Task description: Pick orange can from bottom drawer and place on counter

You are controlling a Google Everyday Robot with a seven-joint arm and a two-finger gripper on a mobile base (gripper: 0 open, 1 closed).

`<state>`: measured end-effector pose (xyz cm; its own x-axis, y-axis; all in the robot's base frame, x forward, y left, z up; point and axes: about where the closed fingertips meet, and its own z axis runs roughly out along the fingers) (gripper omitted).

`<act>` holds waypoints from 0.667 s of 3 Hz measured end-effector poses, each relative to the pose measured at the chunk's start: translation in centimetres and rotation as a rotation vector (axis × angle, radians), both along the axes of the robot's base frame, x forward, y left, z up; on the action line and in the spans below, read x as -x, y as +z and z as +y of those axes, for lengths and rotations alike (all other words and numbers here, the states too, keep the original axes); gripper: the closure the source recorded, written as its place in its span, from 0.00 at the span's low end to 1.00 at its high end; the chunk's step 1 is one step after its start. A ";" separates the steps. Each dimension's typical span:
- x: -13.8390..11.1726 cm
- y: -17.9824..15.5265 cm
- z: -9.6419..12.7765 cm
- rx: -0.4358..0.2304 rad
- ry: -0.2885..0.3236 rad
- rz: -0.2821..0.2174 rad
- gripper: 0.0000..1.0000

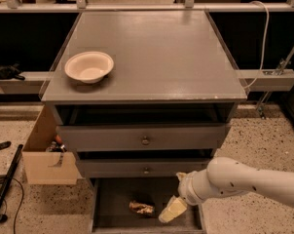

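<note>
My hand (172, 209), grip state I can't tell, hangs beside the dented orange-gold can (141, 207) near the front edge of the grey bottom drawer (113, 204); a nudge could roll it.

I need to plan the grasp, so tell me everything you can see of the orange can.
The orange can is small, shiny and gold-orange, and its metal looks crumpled. It seems to lie on its side on the dark floor of the open bottom drawer, near the middle. Nothing else rests against it. The gripper hangs just to its right, low in the drawer, with a slim gap between them.
</note>
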<state>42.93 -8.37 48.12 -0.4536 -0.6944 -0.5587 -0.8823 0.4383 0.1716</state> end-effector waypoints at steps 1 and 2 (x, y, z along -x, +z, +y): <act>-0.6 -4.1 -1.2 -0.009 -0.074 -0.015 0.00; -1.2 -7.9 -3.6 0.014 -0.142 -0.063 0.00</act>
<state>44.12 -11.96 40.23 -0.5124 -0.6336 -0.5796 -0.8199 0.5616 0.1109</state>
